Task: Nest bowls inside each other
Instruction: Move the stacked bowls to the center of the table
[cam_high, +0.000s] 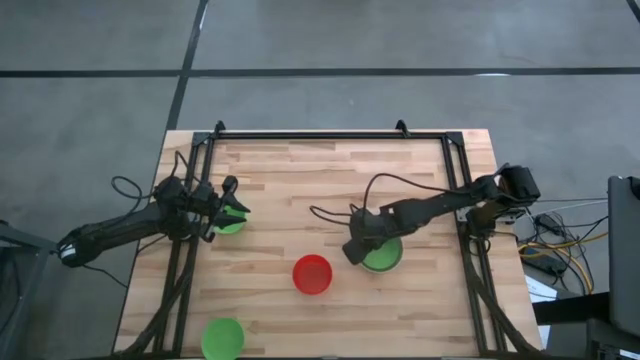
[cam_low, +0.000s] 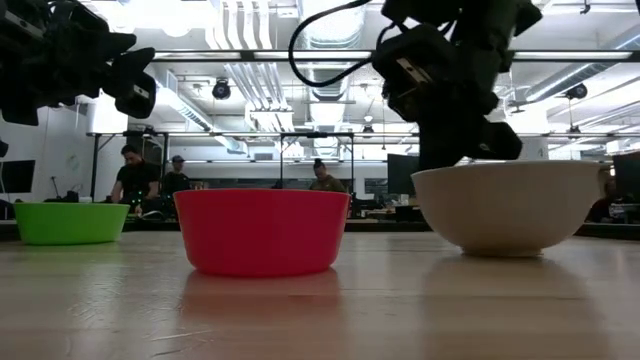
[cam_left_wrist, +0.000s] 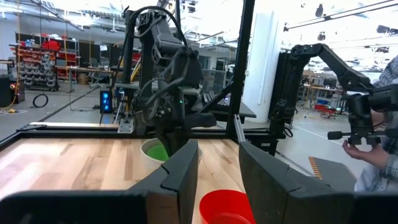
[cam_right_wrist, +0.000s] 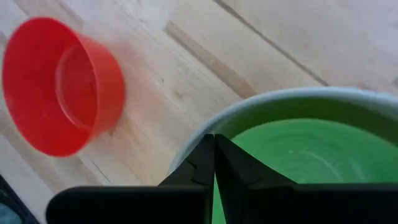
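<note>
One green bowl (cam_high: 383, 256) nested in white bowl (cam_low: 505, 206); right gripper (cam_high: 354, 252) at its rim, jaws pressed together; left gripper (cam_high: 232, 207) jaws spread above another green bowl (cam_high: 228, 225); red bowl (cam_high: 312, 274) between.

A: Floor (cam_high: 330, 35)? Grey concrete, dark seam lines, all round the wooden table (cam_high: 330, 185).

B: Cables (cam_high: 560, 250) piled on it at 3 o'clock of the table.

A: Low view: open workshop, white ceiling ducts (cam_low: 325, 30), strip lights, people (cam_low: 130, 180) at benches far back.

B: Left wrist view: red shelving (cam_left_wrist: 46, 59) at the far wall, white pillar (cam_left_wrist: 261, 62), a person's hand (cam_left_wrist: 373, 149) holding a device.
</note>
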